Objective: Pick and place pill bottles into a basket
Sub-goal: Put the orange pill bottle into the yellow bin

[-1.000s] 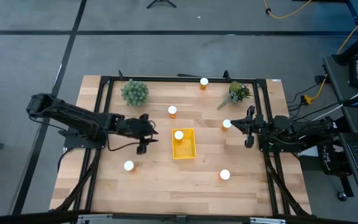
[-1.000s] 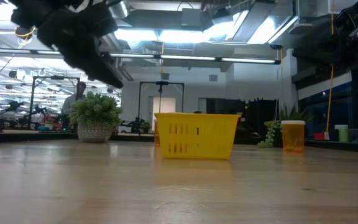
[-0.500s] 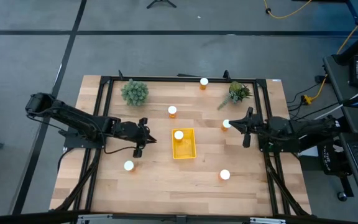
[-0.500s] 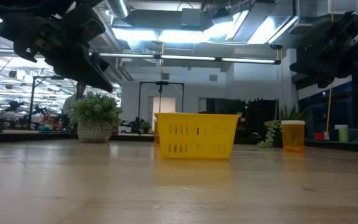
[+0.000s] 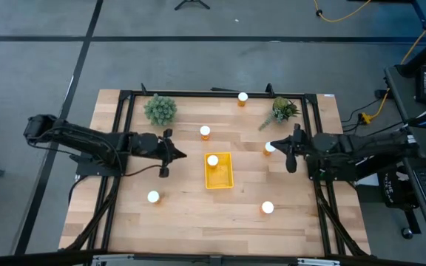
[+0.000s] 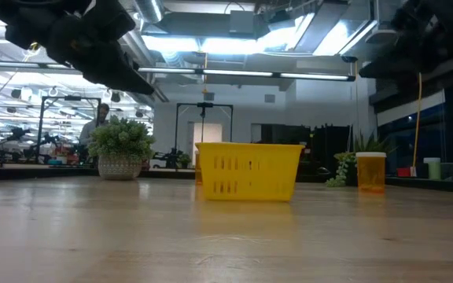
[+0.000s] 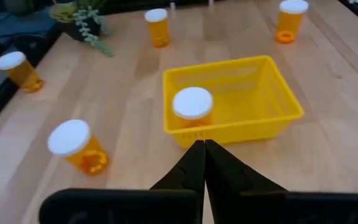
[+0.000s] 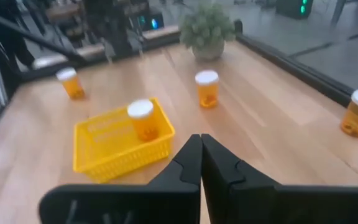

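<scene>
A small yellow basket (image 5: 219,171) sits near the middle of a wooden surface (image 5: 198,214), with one orange pill bottle (image 5: 212,160) standing upright inside it, at the end farther from the viewer in the overhead view. The left gripper (image 5: 170,153) hovers just beside the basket, its fingers (image 7: 199,167) pressed together and holding nothing, their tips pointing toward the basket and the bottle in it. On the opposite side of the basket, the right gripper (image 5: 292,151) also has its fingers (image 8: 199,158) pressed together and empty, pointing back toward the basket. A second bottle (image 5: 270,148) stands on the surface well below the right fingers. Five bottles in all stand loose on the surface: that one, a bottle (image 5: 205,132) beyond the basket and between the two grippers, a bottle (image 5: 242,97) at the far edge, a bottle (image 5: 153,196) on the near side of the left fingers, and a bottle (image 5: 267,208) on the near side of the right fingers. Two small green plants stand toward the far edge: a round bushy plant (image 5: 160,109) beyond the left fingers, and a spikier plant (image 5: 283,110) beyond the right fingers.
</scene>
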`<action>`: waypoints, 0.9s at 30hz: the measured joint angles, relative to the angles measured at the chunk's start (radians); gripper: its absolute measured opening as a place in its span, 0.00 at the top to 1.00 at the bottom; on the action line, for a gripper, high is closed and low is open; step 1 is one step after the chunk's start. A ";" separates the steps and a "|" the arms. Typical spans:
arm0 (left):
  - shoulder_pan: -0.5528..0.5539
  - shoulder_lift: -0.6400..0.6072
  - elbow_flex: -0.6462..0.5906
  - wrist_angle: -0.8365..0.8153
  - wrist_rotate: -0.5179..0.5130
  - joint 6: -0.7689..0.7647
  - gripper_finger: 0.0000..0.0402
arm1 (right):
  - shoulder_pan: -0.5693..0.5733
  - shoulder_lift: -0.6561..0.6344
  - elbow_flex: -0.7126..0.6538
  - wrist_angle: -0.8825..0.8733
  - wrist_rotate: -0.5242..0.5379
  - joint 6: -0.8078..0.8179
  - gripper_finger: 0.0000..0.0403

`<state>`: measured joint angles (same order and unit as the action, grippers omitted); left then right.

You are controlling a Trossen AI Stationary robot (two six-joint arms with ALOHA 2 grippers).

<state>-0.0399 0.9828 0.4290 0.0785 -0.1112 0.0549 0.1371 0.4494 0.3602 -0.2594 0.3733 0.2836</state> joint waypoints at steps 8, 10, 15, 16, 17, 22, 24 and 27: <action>0.059 0.000 0.000 0.000 -0.007 0.011 0.99 | 0.000 0.136 0.177 -0.297 0.000 0.064 0.98; 0.073 0.000 0.000 0.000 -0.023 0.012 0.99 | 0.000 0.159 0.214 -0.380 0.000 0.104 0.98; 0.105 0.000 0.000 0.000 -0.027 0.012 0.99 | 0.000 0.187 0.237 -0.444 0.000 0.184 0.98; 0.109 0.000 0.000 0.000 -0.024 0.012 0.99 | 0.000 0.190 0.237 -0.447 0.000 0.186 0.98; 0.111 0.000 0.000 -0.001 -0.021 0.012 0.99 | 0.000 0.194 0.237 -0.454 0.000 0.187 0.98; 0.115 0.000 0.000 -0.007 -0.024 0.045 0.99 | 0.000 0.203 0.237 -0.505 -0.001 0.189 0.98; 0.115 0.000 0.000 -0.008 -0.025 0.067 0.99 | 0.000 0.204 0.237 -0.518 -0.002 0.219 0.98; 0.115 0.000 0.000 -0.008 -0.026 0.082 0.99 | 0.000 0.205 0.237 -0.516 -0.003 0.265 0.98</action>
<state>0.0753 0.9833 0.4290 0.0704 -0.1368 0.1371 0.1368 0.6548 0.5972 -0.7758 0.3702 0.5484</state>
